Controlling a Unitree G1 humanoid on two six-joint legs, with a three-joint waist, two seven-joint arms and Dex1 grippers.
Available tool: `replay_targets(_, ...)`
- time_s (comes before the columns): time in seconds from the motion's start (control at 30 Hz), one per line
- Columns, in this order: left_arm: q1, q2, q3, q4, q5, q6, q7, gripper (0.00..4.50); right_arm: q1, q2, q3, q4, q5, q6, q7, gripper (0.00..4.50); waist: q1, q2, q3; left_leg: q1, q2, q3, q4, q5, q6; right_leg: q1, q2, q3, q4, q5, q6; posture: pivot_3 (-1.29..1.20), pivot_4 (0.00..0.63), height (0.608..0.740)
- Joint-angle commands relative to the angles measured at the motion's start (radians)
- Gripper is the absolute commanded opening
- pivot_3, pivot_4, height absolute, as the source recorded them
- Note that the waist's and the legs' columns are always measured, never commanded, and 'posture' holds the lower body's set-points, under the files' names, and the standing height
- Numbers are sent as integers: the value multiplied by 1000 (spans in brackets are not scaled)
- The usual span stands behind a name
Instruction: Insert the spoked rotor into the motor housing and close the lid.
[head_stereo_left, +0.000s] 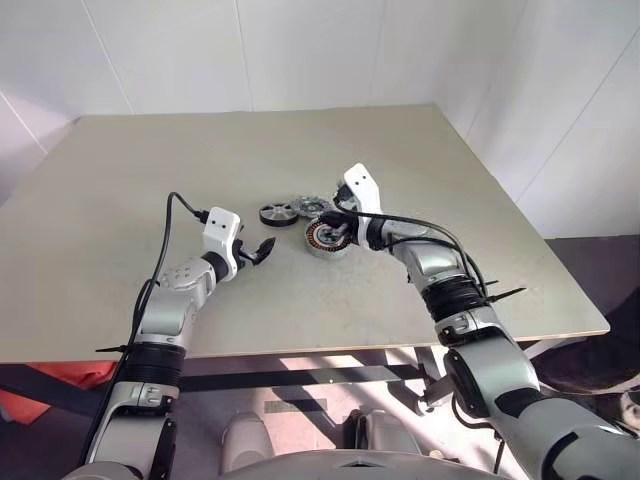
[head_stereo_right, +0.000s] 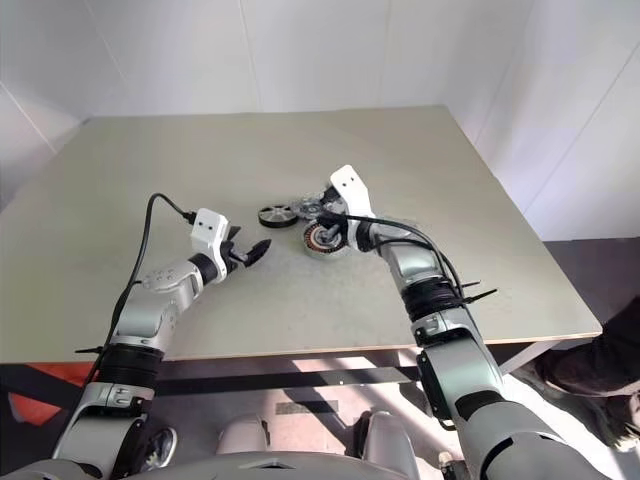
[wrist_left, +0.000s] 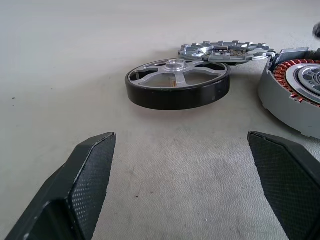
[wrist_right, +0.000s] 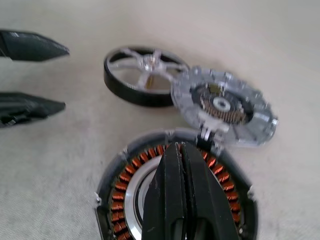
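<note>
Your right gripper (wrist_right: 186, 165) has its two black fingers pressed together with nothing between them; in the head views it sits just right of frame centre, its tips over the open top of the motor housing (head_stereo_left: 326, 238). In the right wrist view those closed fingers cover the dark centre of the housing, with the ring of copper-red windings showing around them.

Your left gripper (head_stereo_left: 262, 249) lies left of centre in the head views, its two fingers spread wide and holding nothing. In the left wrist view you see one textured pad (wrist_left: 95, 172) at each lower corner, with bare table between them.

Three parts are on the table (head_stereo_left: 150, 180), one of each. The spoked rotor (wrist_left: 178, 82) lies flat at the centre of the left wrist view, beyond the open fingers and apart from them. In the head views it is just left of the housing and the leftmost of the three. The lid (wrist_right: 222, 106) lies flat just above the housing in the head views, between rotor and right gripper. It is hinged to the housing rim, and whether it touches the rotor cannot be told.
</note>
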Motion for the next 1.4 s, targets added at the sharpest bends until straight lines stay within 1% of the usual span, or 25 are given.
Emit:
replay_targets(0.03,-23,12,10,-28,-2,-13,1,4472,-12,7,2,33,-18,-24,-19,8,0,0,0,0,0,0,0,0,0,0,0,0,0,0,0,0,0,740)
replay_targets(0.1,-22,14,12,-29,-3,-12,0,4472,-17,5,-7,21,-14,-23,-23,8,0,0,0,1,0,0,0,0,0,1,0,0,0,0,0,0,0,740)
replay_targets(0.3,-31,8,9,-16,-2,-16,1,4472,-44,-19,-52,-102,31,1,-2,8,1,0,0,1,0,0,0,0,0,1,0,0,0,0,0,0,0,740)
replay_targets(0.5,-60,-25,30,15,-31,23,21,4472,-22,-47,-72,-265,69,54,17,8,1,0,0,0,0,0,0,0,0,0,0,0,0,0,0,0,0,740)
replay_targets(0.63,-124,-86,77,95,-83,97,69,4472,-5,-66,-97,-315,82,90,-7,8,4,0,0,1,0,0,0,0,0,1,0,0,0,0,0,0,0,740)
replay_targets(0.8,-191,-151,114,192,-123,132,102,4472,25,-89,-112,-358,92,120,-20,8,7,0,0,0,-1,0,0,0,0,1,0,1,0,0,0,0,0,740)
replay_targets(0.97,-311,-232,169,362,-171,103,124,4472,62,-106,-135,-404,111,163,-31,8,15,-1,0,0,-1,0,0,0,0,1,0,1,-1,0,0,0,0,740)
replay_targets(1.1,-418,-289,271,501,-259,75,135,4472,79,-115,-129,-405,110,168,-39,8,22,-1,0,0,-1,0,0,0,0,1,0,1,-1,0,0,0,0,740)
replay_targets(1.23,-485,-302,326,614,-287,39,146,4472,79,-119,-131,-388,105,168,-51,8,24,-1,1,0,-1,0,0,0,0,1,0,1,-1,0,0,0,0,740)
replay_targets(1.4,-497,-302,379,671,-322,24,160,4472,70,-128,-140,-373,107,164,-62,8,27,-1,1,0,-2,0,0,0,0,1,-1,1,-1,0,0,0,0,740)
